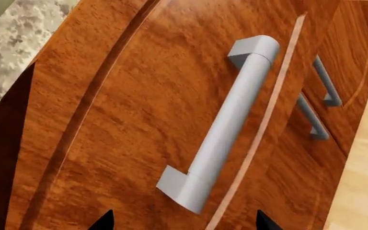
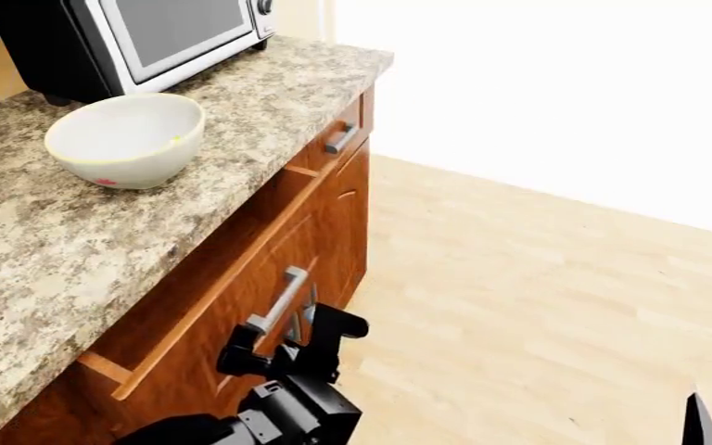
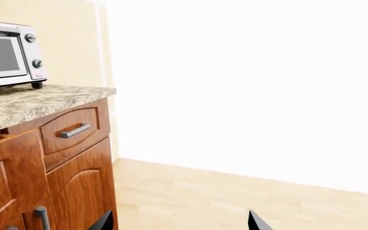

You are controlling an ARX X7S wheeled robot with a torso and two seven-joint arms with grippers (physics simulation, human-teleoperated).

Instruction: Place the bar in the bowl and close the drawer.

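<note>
The drawer [image 2: 226, 306] stands pulled out from the cabinet under the speckled stone surface [image 2: 71, 250], its reddish-brown front carrying a grey handle [image 2: 279, 301]. The left end effector [image 2: 292, 341] hangs just in front of that handle, its two dark fingers spread apart and holding nothing. In the left wrist view the handle [image 1: 219, 125] fills the middle of the drawer front [image 1: 139, 124], with the two black fingertips [image 1: 104, 221] showing at the frame's edge on either side of it, not touching it.

The bowl [image 2: 125, 139] sits on the surface well back from the edge, just in front of the toaster oven [image 2: 133, 37]. The bar cannot be made out in any view; the inside of the bowl is too pale to tell.

A narrower closed drawer [image 2: 337, 137] lies further along the cabinet, and arched doors [image 2: 346, 227] below it. Pale wooden floor [image 2: 517, 297] spreads beside the cabinet.

The right end effector [image 3: 178, 221] shows only two dark tips, set apart and empty, well away from the cabinet [image 3: 75, 177].
</note>
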